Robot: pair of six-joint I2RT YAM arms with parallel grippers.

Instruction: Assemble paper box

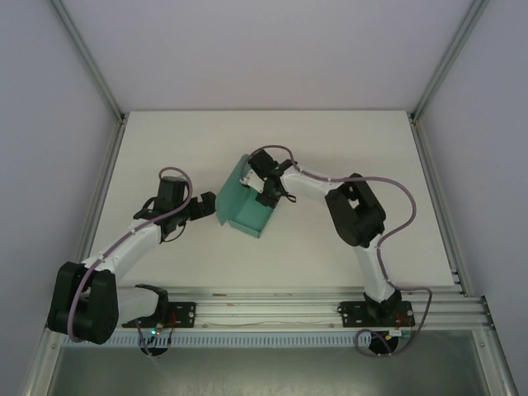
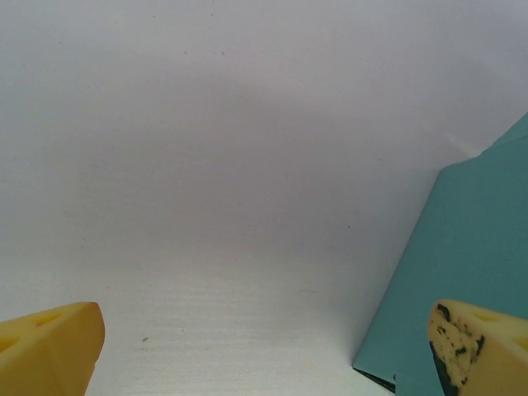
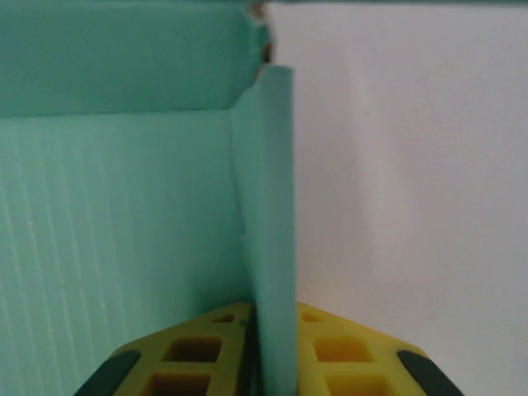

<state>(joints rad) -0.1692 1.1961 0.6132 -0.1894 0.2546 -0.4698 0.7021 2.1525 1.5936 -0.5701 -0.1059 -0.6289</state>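
The right gripper is clamped on the paper box: its two yellow fingers press from either side on a thin upright wall of teal card, which rises straight out from between the fingertips and runs away from the wrist camera. To the left of that pinched wall, a broad teal panel with faint ribbing lies ahead of the fingers, and a further teal panel stands across its far end. There the card's upper corner looks a little ragged. To the right of the wall there is bare white table. From above, the half-folded box sits on the table between the two grippers, with the right one reaching into its open far side and one large panel tilted up on the side toward the left arm. The left gripper is spread wide and holds nothing. Its yellow fingertips sit at the two lower corners of its own camera's view, with plain table between and ahead of them. The box's teal side lies just off its right fingertip, slanting away ahead and to the right. I cannot tell whether that fingertip touches the card or only stands beside it.
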